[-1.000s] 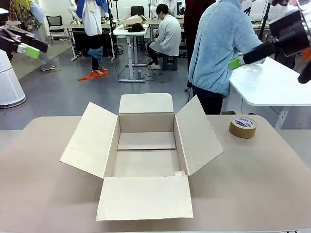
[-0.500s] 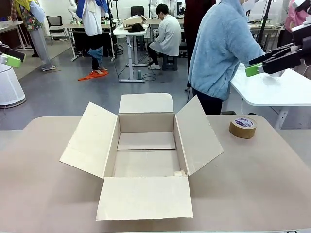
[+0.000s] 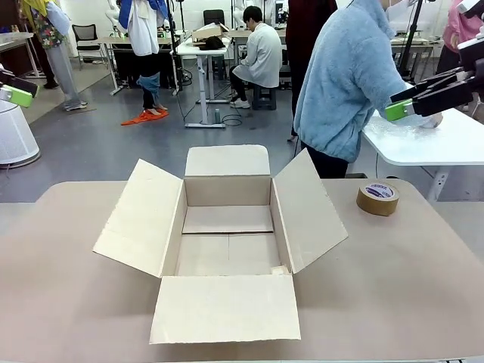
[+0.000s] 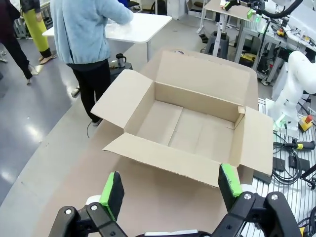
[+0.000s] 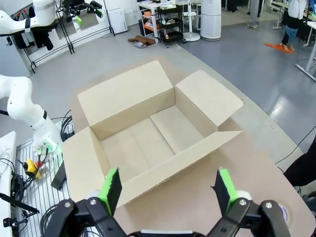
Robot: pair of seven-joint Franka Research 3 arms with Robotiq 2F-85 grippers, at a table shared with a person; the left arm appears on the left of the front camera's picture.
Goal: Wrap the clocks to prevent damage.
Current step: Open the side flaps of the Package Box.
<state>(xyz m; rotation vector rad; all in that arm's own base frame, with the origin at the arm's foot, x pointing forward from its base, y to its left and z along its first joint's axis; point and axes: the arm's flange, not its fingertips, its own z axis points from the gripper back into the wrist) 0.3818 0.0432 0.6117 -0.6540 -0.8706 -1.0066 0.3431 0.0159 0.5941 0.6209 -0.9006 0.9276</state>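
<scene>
While nothing is gripped, left hand (image 4: pixel 170 186): jaws spread wide and bare, raised high at the far left of the scene, well off the box.
Right hand (image 5: pixel 168 188): jaws likewise wide apart, holding nothing, raised high at the far right, well above the box.
Box (image 3: pixel 144 219): middle of the tabletop, all four flaps folded out, inside bare cardboard.
Tape (image 3: pixel 378 198): brown roll lying flat, right of the box and apart from it.
Tabletop (image 3: pixel 408 295): carries the box and the tape.
Person (image 3: pixel 340 76): beyond the far edge, turned away, bent over a white side table (image 3: pixel 446 144) at the far right. Something pale and crinkled may lie under the arms, too unclear to name.
Clocks: where they are cannot be told; none wrapped as far as shown.
Done: box opened and set ready, tape within reach.
Left: by my reading, everything. That means fetching clocks and wrap, wrapping each, packing, and taping shut.
Stage: judged to be the very start.
</scene>
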